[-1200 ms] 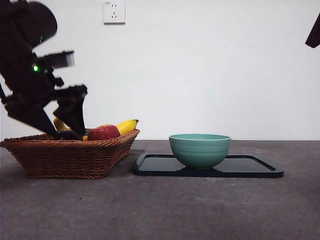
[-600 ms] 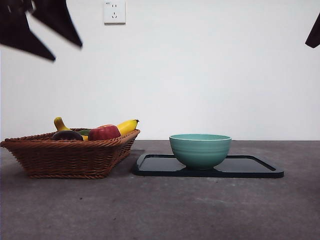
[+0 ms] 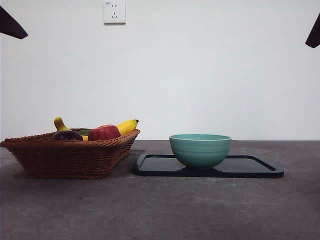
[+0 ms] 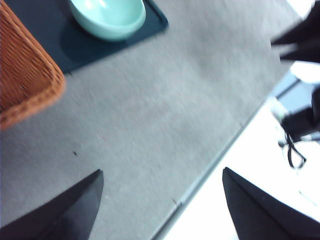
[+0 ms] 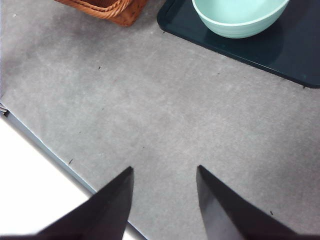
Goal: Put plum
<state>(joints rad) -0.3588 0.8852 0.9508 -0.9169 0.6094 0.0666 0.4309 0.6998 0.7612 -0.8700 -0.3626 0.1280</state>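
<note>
Front and wrist views of the table with both arms raised clear of the work. The plum (image 3: 67, 135), dark and glossy, lies in the wicker basket (image 3: 70, 157) near the middle of its width, next to the red apple (image 3: 104, 132) and in front of the yellow banana (image 3: 127, 126); a second yellow stem (image 3: 60, 123) rises behind it. Beside the basket, a teal bowl (image 3: 200, 150) stands on a black tray (image 3: 250, 167), and from this level view its contents cannot be seen. The left gripper (image 4: 160, 200) hangs high above bare table, jaws spread wide and empty, with the basket corner (image 4: 25, 80) and the bowl (image 4: 107, 17) well apart from it. The right gripper (image 5: 165, 200) likewise hangs over bare table near the tray (image 5: 295, 55), jaws parted, nothing between them. In the front view each arm shows only as a dark tip at a top corner. Judged stage: the plum sits in the basket and neither gripper holds it, so either the placing is complete or the pick is not yet begun; if the bowl is the goal, the next move calls for a descent over the plum without nudging the apple.
</note>
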